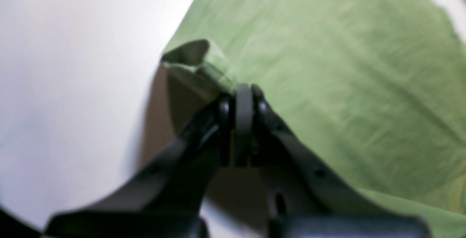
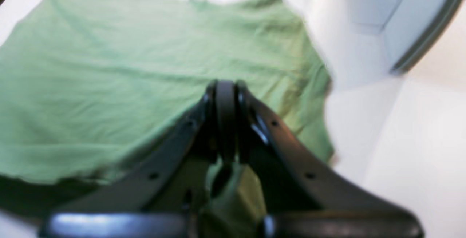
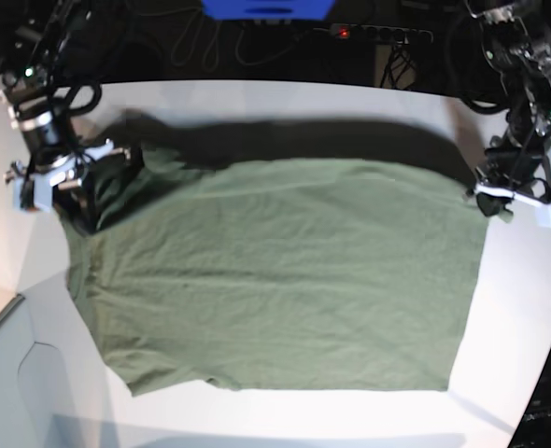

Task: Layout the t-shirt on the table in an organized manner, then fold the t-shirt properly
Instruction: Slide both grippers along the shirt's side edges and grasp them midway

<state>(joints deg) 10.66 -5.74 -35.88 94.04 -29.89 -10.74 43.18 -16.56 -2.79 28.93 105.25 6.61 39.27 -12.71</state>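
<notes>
Pinching one olive t-shirt (image 3: 285,271) on the white worktop (image 3: 523,308): my left gripper (image 1: 243,88) and right gripper (image 2: 225,85) each clamp an edge.

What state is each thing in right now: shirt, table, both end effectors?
t-shirt: spread mostly flat on the table, far edge lifted at two corners, lightly wrinkled.
table: white, shirt covering its middle.
left end effector: shut on the t-shirt at a hem corner, raised off the table.
right end effector: shut on the t-shirt by the sleeve end.
</notes>
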